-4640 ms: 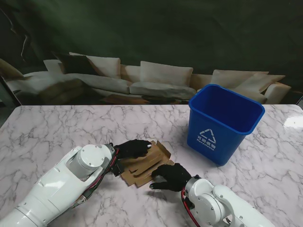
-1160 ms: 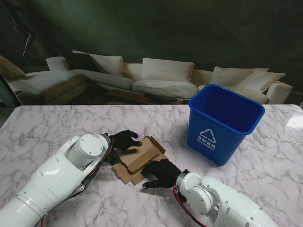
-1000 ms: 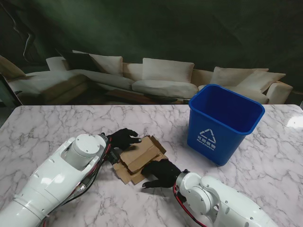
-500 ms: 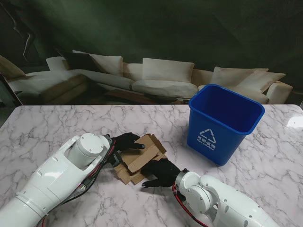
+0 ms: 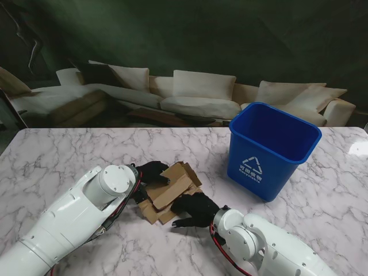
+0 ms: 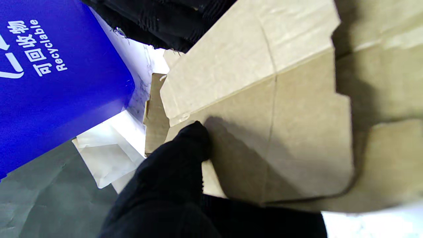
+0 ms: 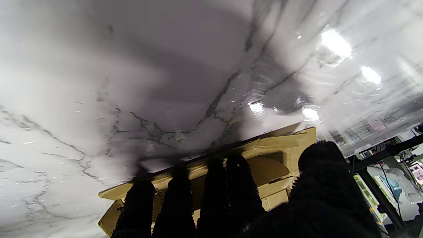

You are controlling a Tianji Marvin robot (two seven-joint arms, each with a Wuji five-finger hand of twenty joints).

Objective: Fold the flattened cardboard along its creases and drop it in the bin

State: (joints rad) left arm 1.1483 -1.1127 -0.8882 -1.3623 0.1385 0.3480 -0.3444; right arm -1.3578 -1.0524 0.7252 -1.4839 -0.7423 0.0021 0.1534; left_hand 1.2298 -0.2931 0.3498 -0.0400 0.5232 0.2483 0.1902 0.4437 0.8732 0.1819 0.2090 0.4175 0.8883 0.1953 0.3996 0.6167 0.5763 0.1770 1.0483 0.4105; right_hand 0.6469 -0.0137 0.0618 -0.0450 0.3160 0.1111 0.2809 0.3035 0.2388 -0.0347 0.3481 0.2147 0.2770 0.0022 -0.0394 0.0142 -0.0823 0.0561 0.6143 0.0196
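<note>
The brown cardboard [image 5: 171, 187] lies partly folded on the marble table in front of me, one flap raised over its middle. My left hand [image 5: 150, 172], black-gloved, rests on the cardboard's far left part; in the left wrist view its fingertip [image 6: 194, 132] presses a crease of the cardboard [image 6: 274, 125]. My right hand [image 5: 195, 208] lies flat on the near right edge, fingers spread. In the right wrist view its fingers [image 7: 175, 201] lie over the cardboard [image 7: 271, 155]. The blue bin [image 5: 270, 148] stands upright to the right, apart from both hands.
The white marble table [image 5: 69, 155] stretches to both sides. The bin's blue wall [image 6: 49, 66] with its recycling label shows close by in the left wrist view. Behind the table hangs a backdrop picturing a sofa [image 5: 195, 92].
Since 4.6 s ago the cardboard has been folded up from flat, with a flap raised. In the last second my left hand slid slightly nearer and right over it; my right hand moved only slightly.
</note>
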